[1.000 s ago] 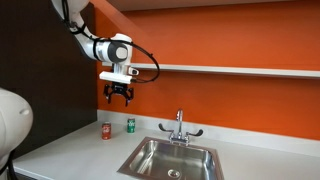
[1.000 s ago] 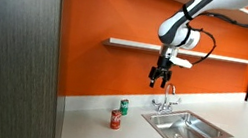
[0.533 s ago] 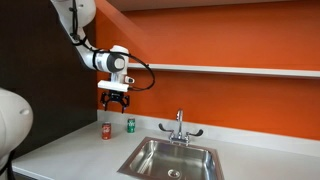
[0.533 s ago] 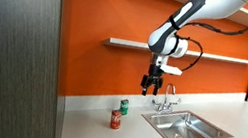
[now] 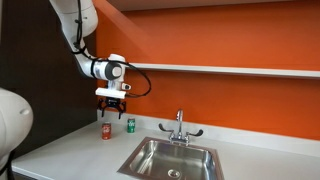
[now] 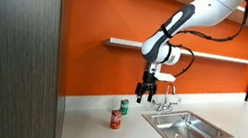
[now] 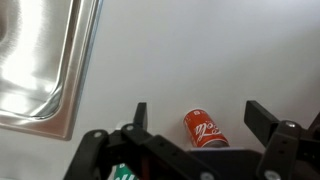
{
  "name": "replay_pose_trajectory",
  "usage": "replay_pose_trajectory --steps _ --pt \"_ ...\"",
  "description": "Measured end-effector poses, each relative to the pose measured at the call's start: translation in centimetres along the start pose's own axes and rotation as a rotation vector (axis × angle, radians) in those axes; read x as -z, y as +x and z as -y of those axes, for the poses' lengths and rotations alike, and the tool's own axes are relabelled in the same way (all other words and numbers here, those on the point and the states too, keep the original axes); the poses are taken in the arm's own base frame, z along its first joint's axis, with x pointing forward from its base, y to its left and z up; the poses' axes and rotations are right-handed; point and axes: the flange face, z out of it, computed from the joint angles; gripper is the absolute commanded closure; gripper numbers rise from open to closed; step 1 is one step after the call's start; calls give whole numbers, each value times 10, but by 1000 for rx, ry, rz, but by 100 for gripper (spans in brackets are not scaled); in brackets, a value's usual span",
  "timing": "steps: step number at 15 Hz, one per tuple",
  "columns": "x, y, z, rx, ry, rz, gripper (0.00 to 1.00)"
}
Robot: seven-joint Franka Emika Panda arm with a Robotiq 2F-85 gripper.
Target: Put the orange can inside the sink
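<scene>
Reddish-orange cylindrical drink can (image 5: 106,131) is sitting upright on the white countertop (image 5: 70,150) outside the rectangular stainless-steel sink (image 5: 145,158), black Robotiq gripper (image 5: 111,102) hovering above it, jaws apart, so grasp and transfer are pending.

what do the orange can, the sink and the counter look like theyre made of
The orange can: likely thin painted metal, glossy reddish-orange with white lettering. The sink: looks like brushed stainless steel, grey with soft streaky reflections. The counter: smooth, matte off-white; laminate or solid surface, cannot tell which.
</scene>
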Motion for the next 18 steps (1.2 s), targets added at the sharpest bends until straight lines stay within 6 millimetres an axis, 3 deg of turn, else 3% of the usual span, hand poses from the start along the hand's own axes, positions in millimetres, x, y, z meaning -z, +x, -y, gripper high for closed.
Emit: replay_pose_trajectory --steps 18 --pt "-79 49 35 161 -29 22 0"
